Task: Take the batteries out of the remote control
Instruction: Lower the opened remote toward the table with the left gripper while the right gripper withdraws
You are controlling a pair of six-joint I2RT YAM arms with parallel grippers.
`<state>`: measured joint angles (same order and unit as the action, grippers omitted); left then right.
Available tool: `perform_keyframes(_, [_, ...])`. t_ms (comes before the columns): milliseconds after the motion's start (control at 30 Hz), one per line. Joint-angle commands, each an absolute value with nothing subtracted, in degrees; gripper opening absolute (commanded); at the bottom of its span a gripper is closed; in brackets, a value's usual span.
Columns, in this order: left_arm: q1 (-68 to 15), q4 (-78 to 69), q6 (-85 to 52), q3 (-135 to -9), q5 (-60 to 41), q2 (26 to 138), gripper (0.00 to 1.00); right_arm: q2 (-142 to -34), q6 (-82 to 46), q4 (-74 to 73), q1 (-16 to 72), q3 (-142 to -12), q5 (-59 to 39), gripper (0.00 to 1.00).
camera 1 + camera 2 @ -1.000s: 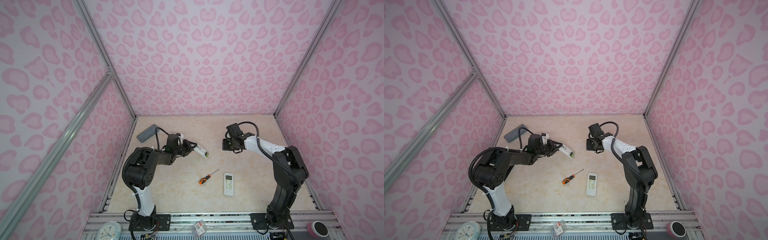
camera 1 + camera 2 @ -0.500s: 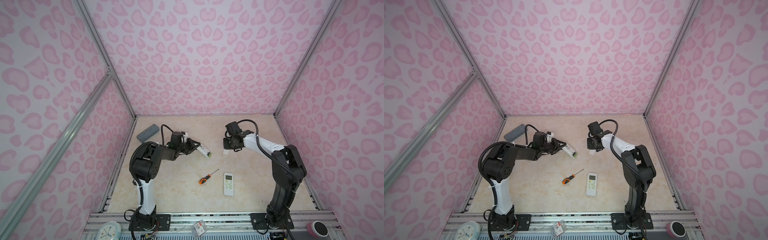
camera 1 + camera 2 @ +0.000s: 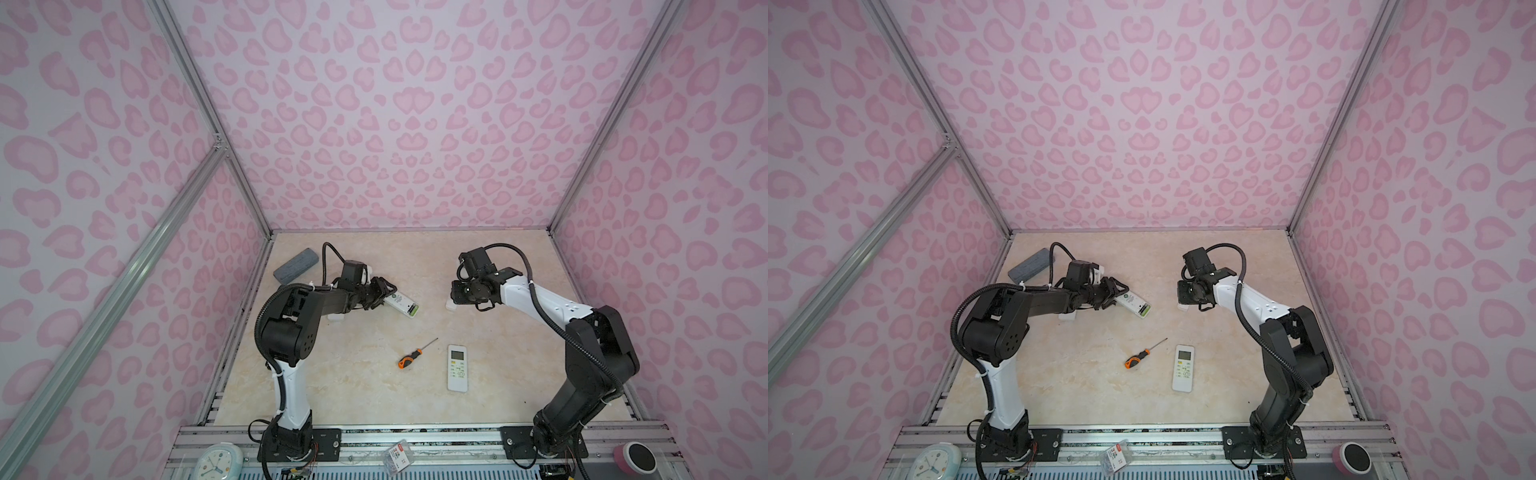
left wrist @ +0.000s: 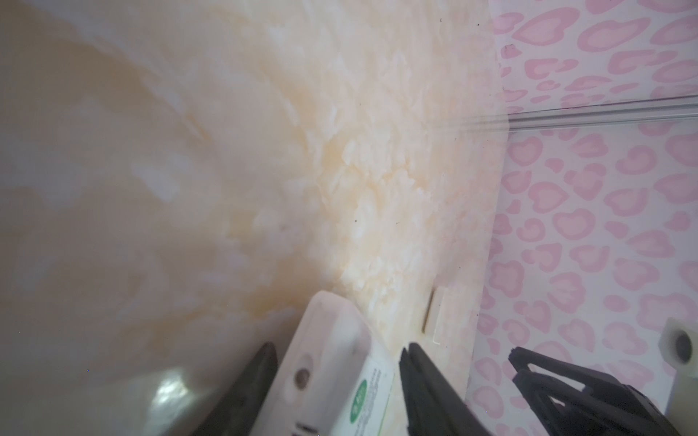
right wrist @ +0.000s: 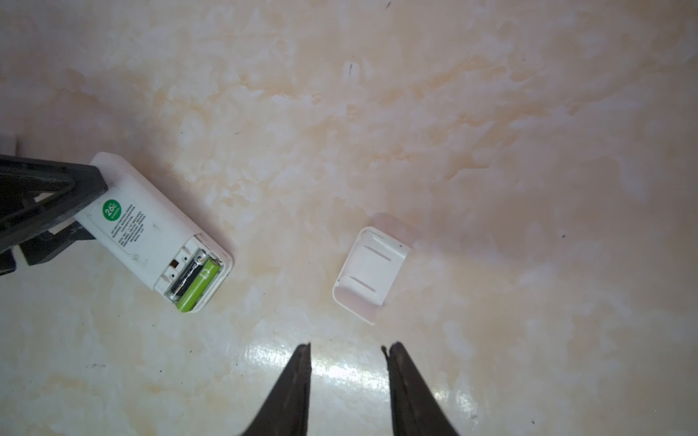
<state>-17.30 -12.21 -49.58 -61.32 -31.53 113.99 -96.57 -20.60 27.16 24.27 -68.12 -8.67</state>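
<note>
We note the batteries [image 5: 194,281] crosswise in the open end of the remote control [image 5: 151,230], nearest the right end effector [image 5: 350,345], jaws apart, empty; the left end effector [image 4: 340,345] straddles its other end, grip we cannot tell

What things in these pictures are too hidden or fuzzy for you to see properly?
Left wrist view: the remote is blurry, its battery end cut off by the bottom edge; whether the left claw squeezes it is unclear.
Both top views: the batteries are too tiny; the cover is mostly hidden under the right claw.
Right wrist view: the remote's label print is too small to read.
</note>
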Motion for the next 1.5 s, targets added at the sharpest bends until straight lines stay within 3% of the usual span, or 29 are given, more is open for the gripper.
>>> perform_keyframes(0, [-16.80,-4.93,-44.37,-62.30,-27.82,111.99,0.60,-94.83,-19.77,25.78,25.19,-66.65,-11.59,0.35])
perform_keyframes(200, [-16.33,1.18,-40.23,-63.46,-24.53,110.05,0.65,-91.25,-8.72,27.60,32.16,-65.70,-8.73,0.35])
perform_keyframes(433, [-15.71,4.64,-38.69,-64.42,-25.24,110.31,0.67,-89.98,9.01,30.11,46.73,-65.08,-2.13,0.36])
perform_keyframes(733, [-17.42,9.66,-36.31,-74.85,-27.44,116.97,0.58,-92.07,14.25,34.88,53.50,-66.02,-4.27,0.45])
perform_keyframes(833, [-18.66,14.27,-34.09,-80.71,-25.28,119.48,0.65,-93.71,13.34,35.60,54.28,-66.78,-2.67,0.45])
perform_keyframes(967, [-19.35,18.64,-31.67,-84.02,-21.13,120.19,0.84,-95.44,12.63,35.21,54.54,-67.68,-4.99,0.47])
perform_keyframes(1167, [-19.40,22.15,-29.74,-85.56,-18.61,119.87,0.98,-99.67,15.67,36.20,55.58,-69.08,-3.06,0.48])
perform_keyframes(1467, [-19.47,26.58,-28.14,-87.86,-16.77,119.80,0.98,-105.69,20.30,39.16,55.63,-74.30,-2.73,0.49])
